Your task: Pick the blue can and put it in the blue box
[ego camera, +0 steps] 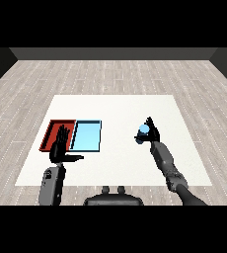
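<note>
Two trays (87, 148) beside left hand (60, 148)

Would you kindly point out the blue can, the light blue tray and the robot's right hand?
blue can (143, 130), head view, on its visible top.
light blue tray (86, 137), head view, on its bare floor.
right hand (152, 132), head view, on the palm curled round the can.

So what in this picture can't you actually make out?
- Blue can: the right hand curls round it, hiding part of it; whether it rests on the white table or is lifted cannot be told.
- Red tray: the left hand covers part of its inside.
- Any label on the can: too small to see.
- Light blue tray: wall height unclear from this view.
</note>
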{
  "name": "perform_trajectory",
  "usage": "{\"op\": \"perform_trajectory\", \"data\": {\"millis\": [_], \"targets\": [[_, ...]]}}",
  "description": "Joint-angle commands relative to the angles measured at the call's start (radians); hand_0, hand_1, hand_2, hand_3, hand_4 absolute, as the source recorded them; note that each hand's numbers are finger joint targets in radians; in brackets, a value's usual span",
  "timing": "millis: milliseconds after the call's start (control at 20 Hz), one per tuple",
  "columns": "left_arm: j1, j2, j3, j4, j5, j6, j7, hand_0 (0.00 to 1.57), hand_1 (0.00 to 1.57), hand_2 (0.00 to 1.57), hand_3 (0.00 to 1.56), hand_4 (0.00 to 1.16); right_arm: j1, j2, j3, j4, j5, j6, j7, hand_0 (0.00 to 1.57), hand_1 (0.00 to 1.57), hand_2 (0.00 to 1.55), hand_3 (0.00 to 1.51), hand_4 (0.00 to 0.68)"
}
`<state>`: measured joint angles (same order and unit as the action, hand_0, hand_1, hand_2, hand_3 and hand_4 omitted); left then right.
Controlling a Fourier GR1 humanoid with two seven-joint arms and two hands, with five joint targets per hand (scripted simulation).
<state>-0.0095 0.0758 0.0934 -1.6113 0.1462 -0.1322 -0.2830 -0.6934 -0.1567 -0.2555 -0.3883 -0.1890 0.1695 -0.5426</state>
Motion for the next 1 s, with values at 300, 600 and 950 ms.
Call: {"op": "perform_trajectory", "data": {"millis": [300,600,950], "targets": [[0.036,-0.016,-0.02,-0.061,0.0,0.005,0.021,0.0,0.0,0.0,0.0,0.0,-0.056,0.017,0.01,0.006,0.031,-0.193,0.006,1.53,1.53,1.49,1.44,0.587],[-0.071,-0.023,-0.03,0.01,-0.051,0.053,0.032,0.0,0.0,0.0,0.0,0.0,-0.018,0.006,0.056,-0.078,0.056,-0.2,0.074,1.5,1.5,1.47,1.43,0.596],[0.014,-0.026,-0.065,-0.021,-0.069,0.025,0.008,0.0,0.0,0.0,0.0,0.0,-0.078,0.049,0.118,-0.314,0.069,-0.224,0.152,1.5,1.5,1.49,1.45,0.635]]}}
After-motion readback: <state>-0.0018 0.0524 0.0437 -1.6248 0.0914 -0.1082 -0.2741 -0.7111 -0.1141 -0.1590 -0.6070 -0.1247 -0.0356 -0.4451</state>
